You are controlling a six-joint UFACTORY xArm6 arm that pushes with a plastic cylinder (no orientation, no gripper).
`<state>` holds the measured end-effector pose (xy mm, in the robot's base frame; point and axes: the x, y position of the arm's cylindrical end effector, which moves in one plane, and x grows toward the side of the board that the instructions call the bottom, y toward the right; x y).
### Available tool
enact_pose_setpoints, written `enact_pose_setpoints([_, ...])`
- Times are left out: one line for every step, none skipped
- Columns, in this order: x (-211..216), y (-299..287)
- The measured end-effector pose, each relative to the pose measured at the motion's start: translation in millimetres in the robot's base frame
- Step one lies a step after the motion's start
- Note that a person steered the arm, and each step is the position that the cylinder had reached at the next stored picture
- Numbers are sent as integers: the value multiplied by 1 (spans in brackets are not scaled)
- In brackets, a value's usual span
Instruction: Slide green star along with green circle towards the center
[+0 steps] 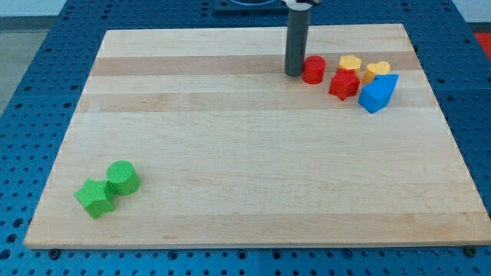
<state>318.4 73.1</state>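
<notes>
The green star lies near the view's bottom left corner of the wooden board. The green circle touches it on its upper right side. My tip rests on the board near the view's top, just left of the red circle and close to touching it. The tip is far from both green blocks, up and to their right.
To the right of the red circle sit a red star, a yellow hexagon, a yellow heart and a blue block, clustered at the view's top right. A blue perforated table surrounds the board.
</notes>
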Motion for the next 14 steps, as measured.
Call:
enact_pose_setpoints([0, 5])
enact_pose_setpoints([0, 12])
enact_pose_setpoints([0, 13])
enact_pose_setpoints([17, -18])
enact_pose_setpoints([55, -72])
enact_pose_setpoints([89, -129])
enact_pose_setpoints([116, -182])
enact_pose_setpoints([130, -227])
enact_pose_setpoints([143, -271])
enact_pose_setpoints([160, -315])
enact_pose_setpoints([189, -352])
enact_pose_setpoints([222, -373])
enact_pose_setpoints([258, -377])
enact_pose_setpoints([269, -372])
